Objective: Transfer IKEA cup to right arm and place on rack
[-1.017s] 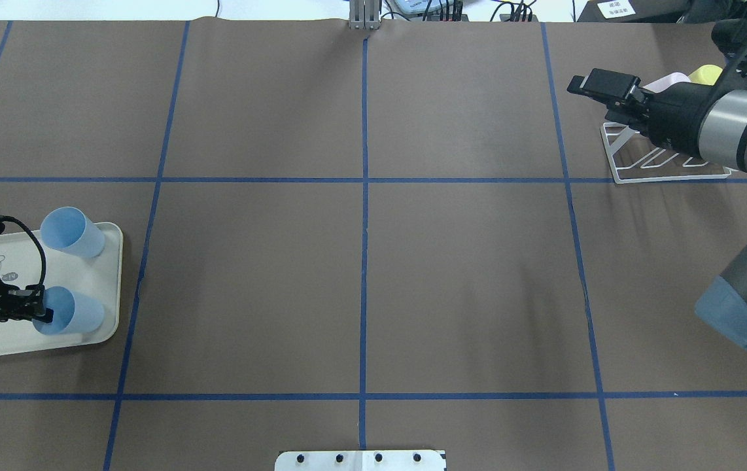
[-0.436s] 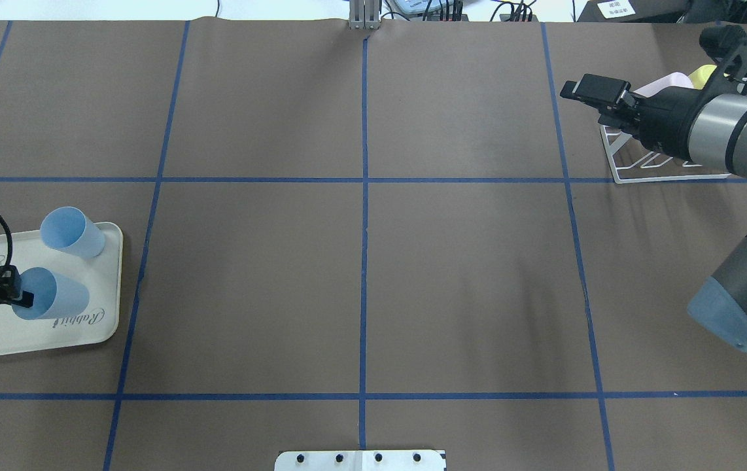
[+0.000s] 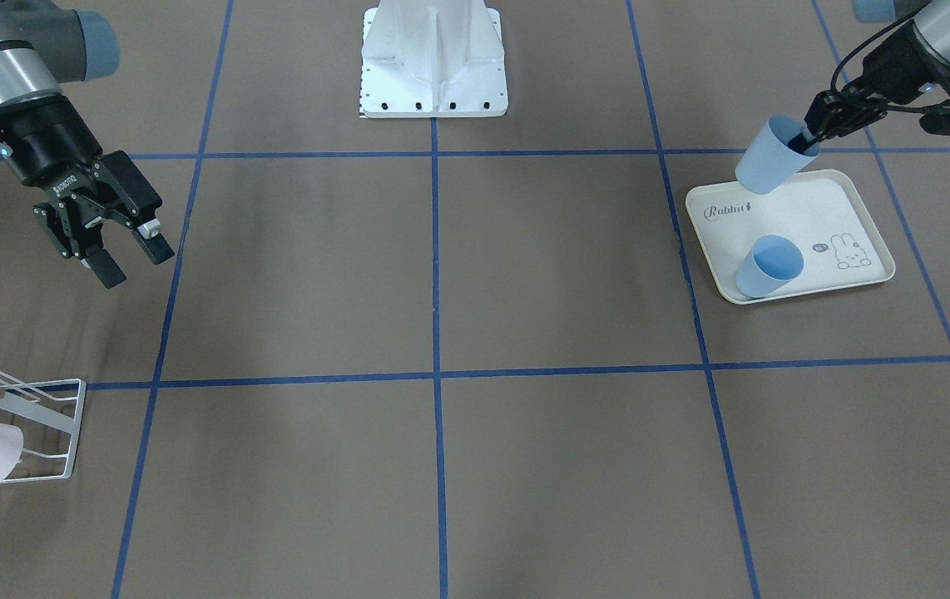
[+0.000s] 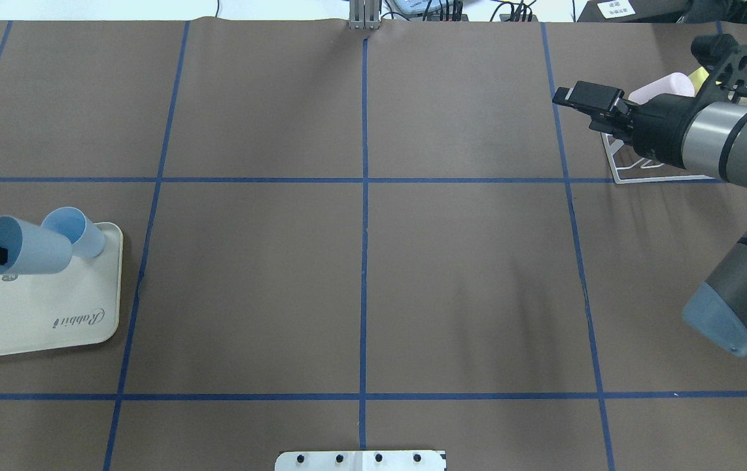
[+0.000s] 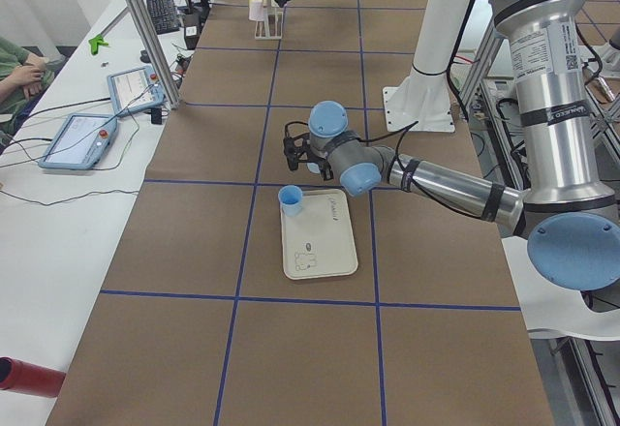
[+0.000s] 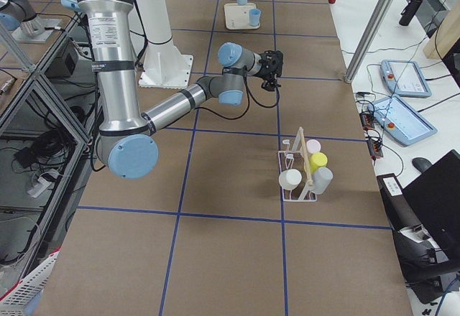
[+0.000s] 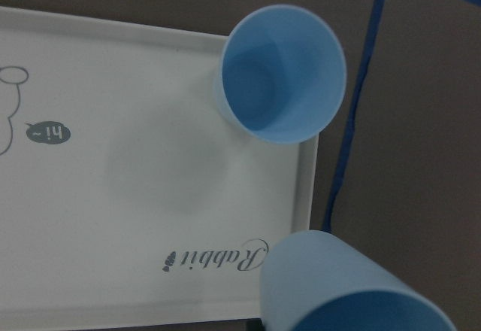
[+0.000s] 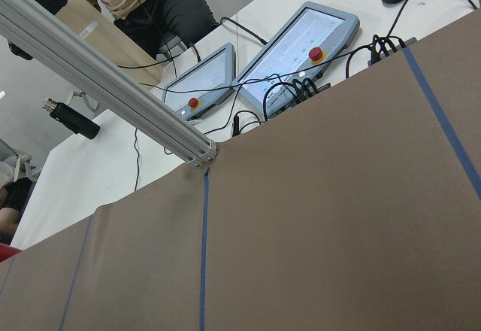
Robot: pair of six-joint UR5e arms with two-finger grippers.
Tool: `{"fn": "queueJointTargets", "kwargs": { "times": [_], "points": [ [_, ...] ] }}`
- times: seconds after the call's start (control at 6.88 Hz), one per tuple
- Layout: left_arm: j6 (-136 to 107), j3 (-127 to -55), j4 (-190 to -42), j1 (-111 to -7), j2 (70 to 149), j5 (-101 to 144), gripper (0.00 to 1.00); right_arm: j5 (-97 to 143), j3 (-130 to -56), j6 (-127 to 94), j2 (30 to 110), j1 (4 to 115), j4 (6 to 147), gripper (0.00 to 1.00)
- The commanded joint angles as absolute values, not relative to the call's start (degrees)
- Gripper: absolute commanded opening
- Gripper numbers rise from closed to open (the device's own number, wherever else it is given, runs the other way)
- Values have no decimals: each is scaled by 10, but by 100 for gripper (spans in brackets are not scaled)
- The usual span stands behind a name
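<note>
My left hand (image 3: 813, 133) pinched the rim of the blue IKEA cup (image 3: 770, 156) and held it tilted above the tray (image 3: 853, 208). My right hand (image 3: 136, 262) hung wide and empty, well apart from the tray, nearer the rack (image 6: 307, 159). I judged this the carry toward handover: next, the cup must leave the tray and the right hand must come to meet it.

Held cup (image 3: 770, 156) now seemingly clear above tray (image 3: 816, 218)

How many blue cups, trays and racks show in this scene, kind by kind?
Blue cups: 2 (lifted cup, standing cup)
Cream tray: 1
White wire rack: 1
Total: 4
</note>
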State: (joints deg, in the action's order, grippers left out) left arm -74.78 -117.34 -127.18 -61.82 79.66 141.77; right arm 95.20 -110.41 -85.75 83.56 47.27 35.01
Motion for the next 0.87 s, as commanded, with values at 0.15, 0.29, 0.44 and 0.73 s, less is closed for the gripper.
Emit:
{"fn": "queueJointTargets", "kwargs": {
  "times": [0.15, 0.29, 0.44, 0.73],
  "points": [
    [-1000, -1131, -1274, -606, 975, 1390, 0, 947, -1076, -960, 828, 443, 275, 100],
    [-1044, -1122, -1283, -556, 1001, 1323, 0, 947, -1056, -985, 796, 431, 266, 100],
    [-1096, -1108, -1289, -526, 1050, 1268, 0, 946, -1044, -1016, 768, 417, 265, 100],
    [-1213, -1050, -1429, -498, 1087, 1191, 0, 944, -1031, -1074, 726, 403, 265, 100]
  ]
}}
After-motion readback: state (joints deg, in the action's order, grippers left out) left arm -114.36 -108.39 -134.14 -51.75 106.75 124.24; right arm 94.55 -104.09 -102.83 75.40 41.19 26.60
